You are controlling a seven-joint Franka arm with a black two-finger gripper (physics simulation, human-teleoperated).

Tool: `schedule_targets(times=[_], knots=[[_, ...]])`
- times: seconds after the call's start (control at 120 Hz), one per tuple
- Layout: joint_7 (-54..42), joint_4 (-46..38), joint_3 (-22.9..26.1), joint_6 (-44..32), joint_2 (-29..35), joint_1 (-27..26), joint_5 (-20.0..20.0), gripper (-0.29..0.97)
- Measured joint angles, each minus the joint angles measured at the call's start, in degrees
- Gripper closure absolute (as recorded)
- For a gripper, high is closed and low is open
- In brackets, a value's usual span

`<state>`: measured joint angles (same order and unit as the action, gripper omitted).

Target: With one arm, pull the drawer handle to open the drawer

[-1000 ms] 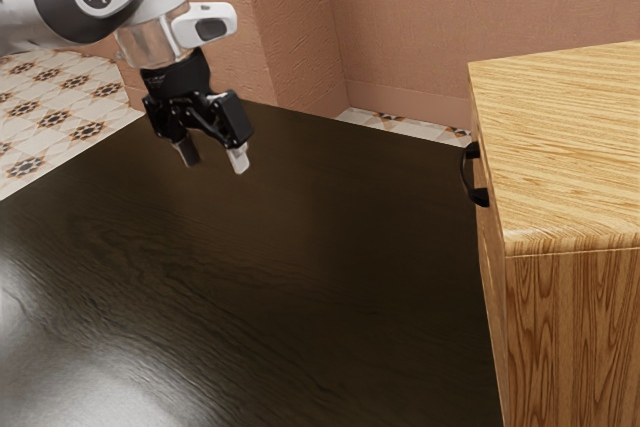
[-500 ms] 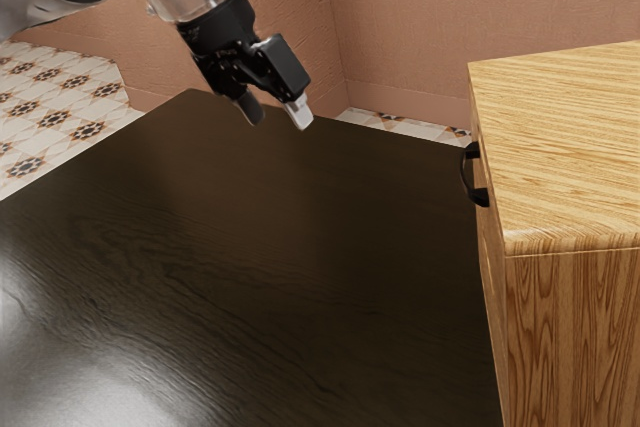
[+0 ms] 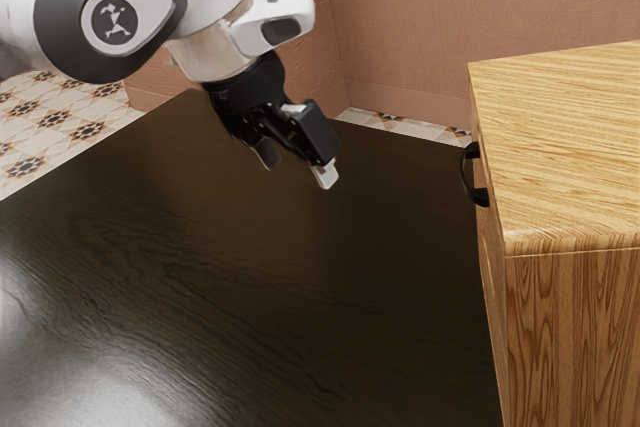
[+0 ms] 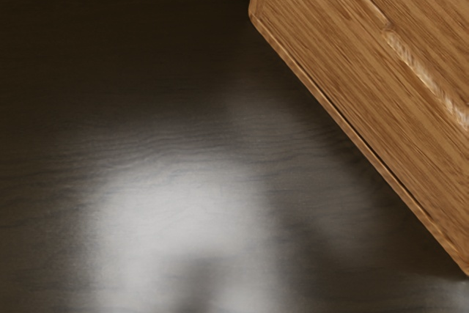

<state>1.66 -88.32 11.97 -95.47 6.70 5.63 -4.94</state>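
Note:
A light wooden cabinet (image 3: pixel 565 137) stands on the dark table at the exterior view's right. Its black drawer handle (image 3: pixel 468 175) sticks out from the front face, and the drawer front looks flush with the cabinet. My gripper (image 3: pixel 297 165) hangs above the table, well to the left of the handle and apart from it. It is tilted toward the cabinet and open, with nothing between its fingers (image 3: pixel 324 174). In the wrist view the cabinet's wooden front (image 4: pixel 366 71) lies ahead of the hand, with a drawer seam running across it.
The dark wooden table (image 3: pixel 250 287) spreads wide under and around the hand. A brown wall (image 3: pixel 450 17) and patterned floor tiles (image 3: pixel 50 117) lie behind the table's far edge.
My gripper rose and swung to the right, then came lower and nearer the cabinet, tilting toward it. It stayed open. The drawer has not moved.

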Motion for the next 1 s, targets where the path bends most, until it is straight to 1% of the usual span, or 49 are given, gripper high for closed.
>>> schedule_targets(times=[0.158,0.483,0.633,0.775,1.0], knots=[[3.86,-0.94,0.32,-1.86,0.68,-0.37,-0.40,0.00],[17.88,0.26,0.40,0.76,0.15,-0.08,-1.99,0.00],[23.61,1.45,0.58,0.36,0.01,-0.17,-4.24,0.00],[27.90,3.14,3.13,-0.61,-0.84,-0.33,-6.17,0.00],[32.95,4.41,4.57,-2.04,-1.44,-0.07,-7.95,0.00]])
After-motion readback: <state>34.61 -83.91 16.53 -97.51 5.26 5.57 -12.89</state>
